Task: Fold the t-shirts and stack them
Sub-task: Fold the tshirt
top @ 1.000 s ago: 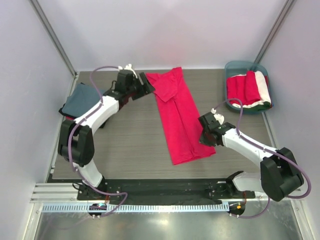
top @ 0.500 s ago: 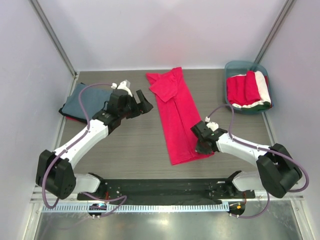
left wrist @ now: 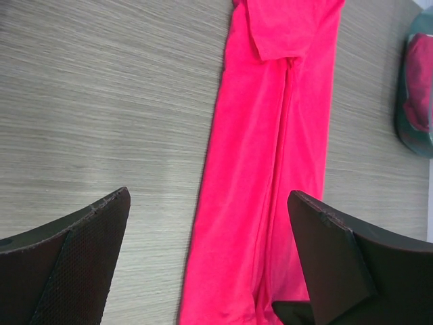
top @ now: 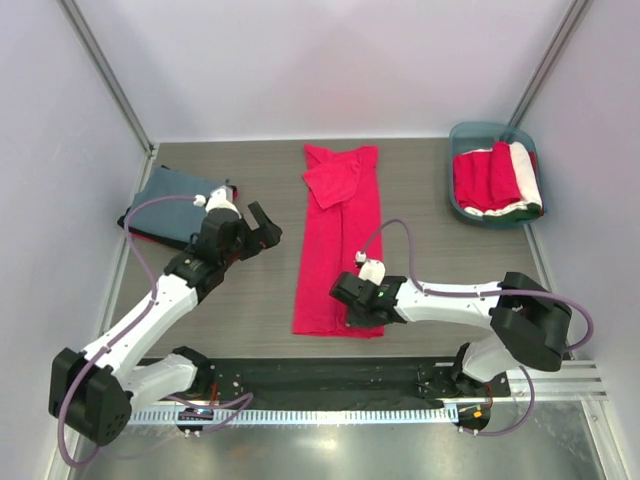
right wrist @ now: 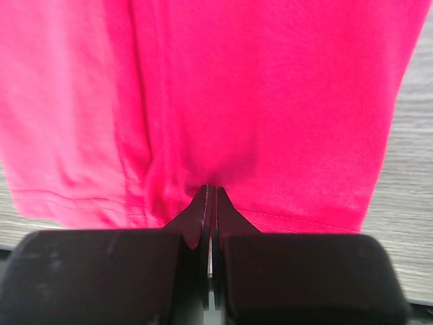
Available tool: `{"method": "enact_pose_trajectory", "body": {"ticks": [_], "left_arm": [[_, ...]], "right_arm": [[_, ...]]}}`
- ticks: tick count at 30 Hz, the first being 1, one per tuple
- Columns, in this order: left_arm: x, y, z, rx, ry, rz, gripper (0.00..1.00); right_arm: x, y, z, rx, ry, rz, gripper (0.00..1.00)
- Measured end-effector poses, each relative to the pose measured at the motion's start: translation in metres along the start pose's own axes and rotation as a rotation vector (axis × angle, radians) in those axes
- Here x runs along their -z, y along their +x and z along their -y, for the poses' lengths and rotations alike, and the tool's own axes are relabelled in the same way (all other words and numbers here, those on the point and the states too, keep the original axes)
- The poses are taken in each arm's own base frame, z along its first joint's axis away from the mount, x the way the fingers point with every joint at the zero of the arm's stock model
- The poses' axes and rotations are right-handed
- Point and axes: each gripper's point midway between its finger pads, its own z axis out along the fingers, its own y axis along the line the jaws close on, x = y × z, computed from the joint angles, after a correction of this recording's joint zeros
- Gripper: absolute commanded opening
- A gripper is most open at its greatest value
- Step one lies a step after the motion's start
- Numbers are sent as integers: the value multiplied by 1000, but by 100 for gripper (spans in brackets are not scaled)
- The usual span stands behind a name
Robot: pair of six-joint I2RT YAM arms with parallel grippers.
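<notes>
A crimson-red t-shirt (top: 340, 235) lies folded lengthwise into a long strip running from far to near at the table's middle, one sleeve folded over its far end. My right gripper (top: 347, 306) is shut on its near hem; in the right wrist view the shut gripper (right wrist: 211, 191) pinches puckered red cloth (right wrist: 270, 101). My left gripper (top: 265, 226) is open and empty, left of the shirt, above bare table. In the left wrist view its fingers (left wrist: 95, 237) frame the shirt (left wrist: 264, 169). A slate blue-grey shirt (top: 170, 203) lies folded at the far left.
A teal tub (top: 470, 135) at the far right holds folded red and white shirts (top: 495, 180); its edge shows in the left wrist view (left wrist: 414, 101). Grey walls and metal posts bound the wood-grain table (top: 440, 240). A black rail runs along the near edge.
My right gripper has dragged the red shirt's near end leftward, so the strip now lies straight. My left arm has let go of the far end and drawn back to the near left.
</notes>
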Motion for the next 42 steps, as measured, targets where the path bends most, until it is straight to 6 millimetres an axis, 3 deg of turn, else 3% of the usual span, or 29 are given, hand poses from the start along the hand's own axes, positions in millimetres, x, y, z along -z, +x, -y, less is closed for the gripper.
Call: {"method": "enact_pose_trajectory", "body": {"ticks": [6,12,20,22,23,29,42], "left_arm": [[15,8,4,9,62,-22,100],[24,49,14,32,164,-174,100],[52,111,18,2,227,-335,98],[57,121,16,-6,226,-364,94],[59,126,14,-9,223,-375,89],[62,150,1,-30,171,-457,84],[58,194,-30,-50,65,-588,72]], "right_arm": [[14,-17,-11,-9,-43,59,3],[48,-41,-15,-35,-135,161,6],[61,-45,31,-82,-124,203,19],[58,-40,42,-96,-114,189,21],[55,-36,48,-96,-103,176,28],[41,-3,68,-102,-70,64,38],[30,17,73,-122,-78,-7,36]]}}
